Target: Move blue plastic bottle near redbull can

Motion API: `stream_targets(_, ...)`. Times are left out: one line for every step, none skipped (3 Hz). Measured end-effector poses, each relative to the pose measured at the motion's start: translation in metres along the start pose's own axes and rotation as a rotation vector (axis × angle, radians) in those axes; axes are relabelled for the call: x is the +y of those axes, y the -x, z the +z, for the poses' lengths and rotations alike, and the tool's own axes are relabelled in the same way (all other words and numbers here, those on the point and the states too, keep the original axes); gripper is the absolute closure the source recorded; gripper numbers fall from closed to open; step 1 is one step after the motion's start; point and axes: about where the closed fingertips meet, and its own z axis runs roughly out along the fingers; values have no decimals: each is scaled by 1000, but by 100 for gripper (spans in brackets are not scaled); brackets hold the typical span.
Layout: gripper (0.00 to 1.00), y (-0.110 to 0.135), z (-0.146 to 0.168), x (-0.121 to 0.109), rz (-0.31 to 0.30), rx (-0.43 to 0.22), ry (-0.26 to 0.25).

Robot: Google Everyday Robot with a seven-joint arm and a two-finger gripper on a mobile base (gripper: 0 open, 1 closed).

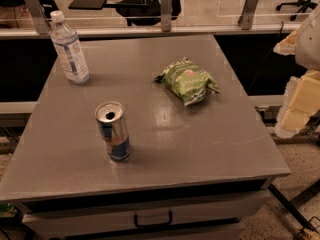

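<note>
The blue plastic bottle (69, 47) stands upright at the table's far left corner. It is clear with a white cap and a blue-and-white label. The redbull can (113, 131) stands upright at the front left, with its top open, well in front of the bottle and apart from it. My gripper (296, 108) shows as a pale, blurred shape at the right edge of the view. It is beyond the table's right side, far from both objects and holding nothing that I can see.
A green snack bag (188, 81) lies right of the table's centre. The grey table (200, 144) has a drawer with a handle (152, 218) in front. A glass partition with metal posts (165, 8) runs behind the far edge.
</note>
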Motion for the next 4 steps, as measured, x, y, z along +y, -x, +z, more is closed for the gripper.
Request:
stream_targets(0, 0, 0, 0, 0, 0, 0)
stream_targets(0, 12, 1, -12, 3, -40, -37)
stream_targets(0, 38, 8, -44, 14, -114, -84)
stream_targets(0, 73, 17, -79, 26, -210, -99)
